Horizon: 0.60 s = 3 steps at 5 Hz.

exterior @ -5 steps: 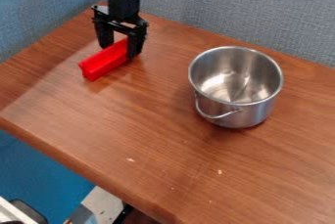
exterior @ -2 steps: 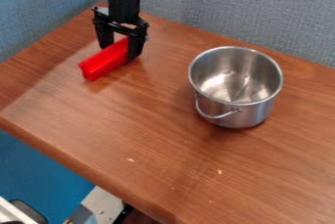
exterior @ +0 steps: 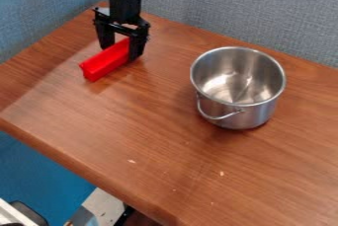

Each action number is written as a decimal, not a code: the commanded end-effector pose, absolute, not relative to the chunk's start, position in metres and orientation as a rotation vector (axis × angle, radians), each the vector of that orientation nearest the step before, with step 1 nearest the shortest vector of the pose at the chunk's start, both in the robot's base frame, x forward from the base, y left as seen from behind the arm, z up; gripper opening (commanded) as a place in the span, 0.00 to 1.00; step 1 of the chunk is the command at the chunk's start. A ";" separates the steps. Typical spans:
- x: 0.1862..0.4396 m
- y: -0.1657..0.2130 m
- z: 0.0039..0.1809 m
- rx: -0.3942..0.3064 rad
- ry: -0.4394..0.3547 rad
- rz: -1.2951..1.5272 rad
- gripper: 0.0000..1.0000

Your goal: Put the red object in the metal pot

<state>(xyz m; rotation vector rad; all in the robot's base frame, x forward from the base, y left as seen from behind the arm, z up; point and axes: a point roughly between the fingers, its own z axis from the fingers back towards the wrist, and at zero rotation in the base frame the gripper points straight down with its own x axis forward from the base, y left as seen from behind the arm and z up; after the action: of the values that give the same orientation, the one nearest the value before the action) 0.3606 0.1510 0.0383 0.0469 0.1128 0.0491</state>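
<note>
So here's the setup: a brown wood-grain table [exterior: 145, 141] with a rounded front edge, backed by a blue-grey textured wall [exterior: 251, 13]. The black robot gripper [exterior: 119, 40] comes straight down from the top of the view near the table's far left corner, and its two dark fingers [exterior: 102, 33] are down at the far end of the red block. The bright red, long rectangular bar-shaped block [exterior: 107, 62] lies flat on the wood, angled so one end points toward the near left and the other end runs up between the fingers. The fingers sit on either side of that far end, low over the table; whether they actually touch the block or have it clamped is hard to tell from this angle. The shiny silver stainless-steel round pot [exterior: 238, 87] stands upright on the right half of the table, well apart from the block and the gripper — straight sides, rolled rim, and a thin wire handle folded down against the near side. You can see right into it and the inside is just bare reflective metal. So the red block is on the table, not in the pot. Below the table's front edge there's some blue floor or surface [exterior: 40, 181] and a bit of pale, blurry stuff at the bottom that I can't make out.
</note>
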 end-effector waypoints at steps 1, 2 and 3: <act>0.368 0.153 0.071 0.086 0.026 0.050 0.00; 0.368 0.151 0.070 0.090 0.026 0.054 0.00; 0.368 0.149 0.071 0.094 0.024 0.057 0.00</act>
<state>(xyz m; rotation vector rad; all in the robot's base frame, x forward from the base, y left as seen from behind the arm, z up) 0.3616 0.1487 0.0377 0.0583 0.1051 0.0654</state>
